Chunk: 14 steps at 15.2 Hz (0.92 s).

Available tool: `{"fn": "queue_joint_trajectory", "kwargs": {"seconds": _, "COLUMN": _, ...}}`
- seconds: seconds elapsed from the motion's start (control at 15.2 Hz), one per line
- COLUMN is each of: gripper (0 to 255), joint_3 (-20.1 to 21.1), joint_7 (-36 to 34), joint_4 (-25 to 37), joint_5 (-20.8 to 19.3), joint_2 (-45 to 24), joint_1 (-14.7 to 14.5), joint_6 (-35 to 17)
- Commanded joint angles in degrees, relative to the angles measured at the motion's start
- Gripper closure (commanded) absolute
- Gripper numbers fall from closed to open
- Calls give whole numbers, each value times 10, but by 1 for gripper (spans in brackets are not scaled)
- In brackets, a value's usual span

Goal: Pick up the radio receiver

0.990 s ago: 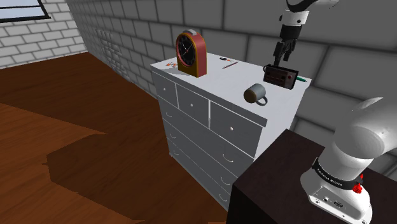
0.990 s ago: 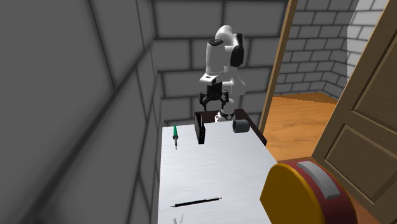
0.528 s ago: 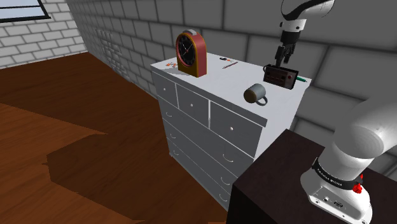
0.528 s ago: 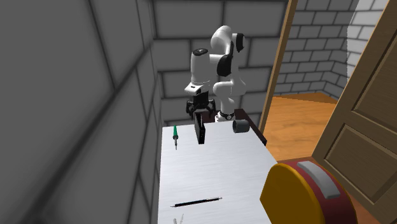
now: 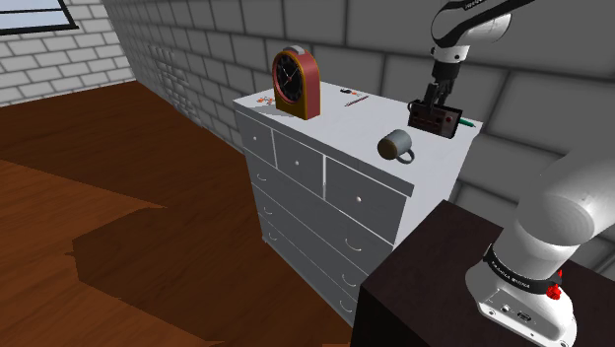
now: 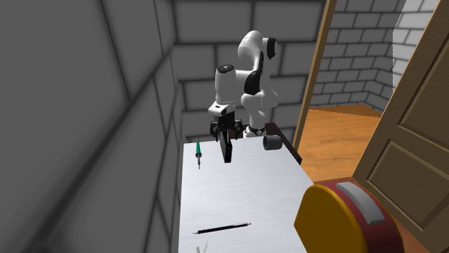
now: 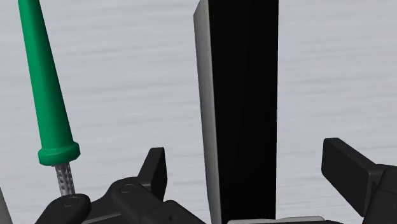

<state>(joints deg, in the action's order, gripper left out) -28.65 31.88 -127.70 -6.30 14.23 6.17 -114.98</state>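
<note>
The tool [image 7: 247, 167] hangs over the radio receiver [image 7: 245, 95], a black slab standing on edge on the white chest of drawers [image 5: 340, 116], at the end near the stand, close to the wall. The wrist view tells what the others hide: the fingers [image 7: 154, 170] stand apart, with a gap either side of the slab, gripping nothing. A green-handled implement [image 7: 43, 89] lies just beside it. The shoulder view adds a grey mug [image 5: 396, 146], a red-brown clock [image 5: 295, 83], grey block walls and a wood floor [image 5: 89, 197]. The second exterior view adds an open wooden door [image 6: 414, 122].
</note>
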Motion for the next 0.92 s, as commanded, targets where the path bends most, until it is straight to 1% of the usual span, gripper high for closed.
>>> {"fn": "queue_joint_trajectory", "kwargs": {"seconds": 0.0, "gripper": 255, "joint_3": 0, "joint_7": 0, "joint_4": -1, "joint_5": 1, "joint_2": -1, "joint_1": 0, "joint_6": -3}}
{"fn": "queue_joint_trajectory", "kwargs": {"seconds": 0.59, "gripper": 255, "joint_3": -1, "joint_7": 1, "joint_4": -1, "joint_5": 1, "joint_2": -2, "joint_1": 0, "joint_6": -3}}
{"fn": "queue_joint_trajectory", "kwargs": {"seconds": 0.86, "gripper": 255, "joint_3": 3, "joint_7": -2, "joint_4": 23, "joint_5": -1, "joint_2": 6, "joint_1": 0, "joint_6": 28}}
